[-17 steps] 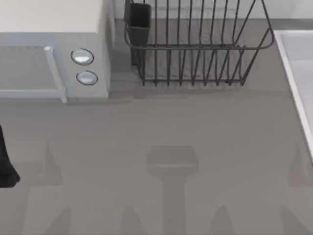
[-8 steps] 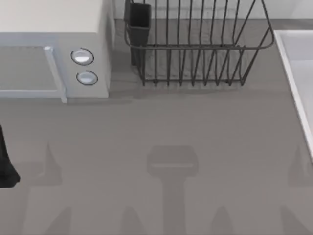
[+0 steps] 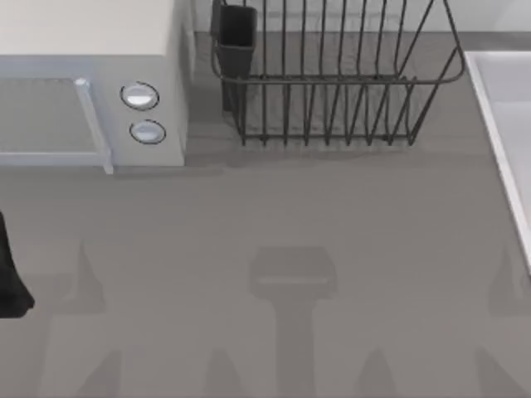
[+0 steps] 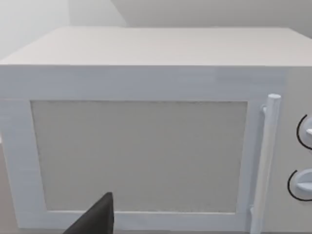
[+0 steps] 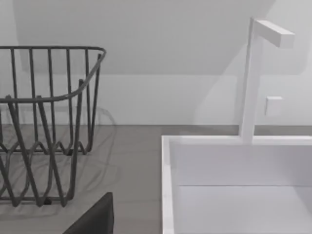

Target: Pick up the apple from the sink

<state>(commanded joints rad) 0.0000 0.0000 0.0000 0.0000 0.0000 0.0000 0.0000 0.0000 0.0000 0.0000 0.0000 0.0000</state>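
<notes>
The pale grey-white rectangular sink [image 3: 506, 133] with a raised light rim is seen at the right edge of the grey table [image 3: 290, 215], its long axis running from the table's far side toward the near side. In the right wrist view its basin [image 5: 234, 195] is seen partly, bare where visible, with a white angular tap [image 5: 253, 73] standing at its far rim. Where the apple lies cannot be told. A black wire dish rack [image 3: 332, 83] with a dark cutlery cup [image 3: 236, 37] stands left of the sink; a white microwave oven [image 3: 91, 91] with two round knobs [image 3: 139, 96] stands at far left. The left arm [image 3: 10, 274] is parked at the table's left edge; whether either pincer is open or closed cannot be told.
</notes>
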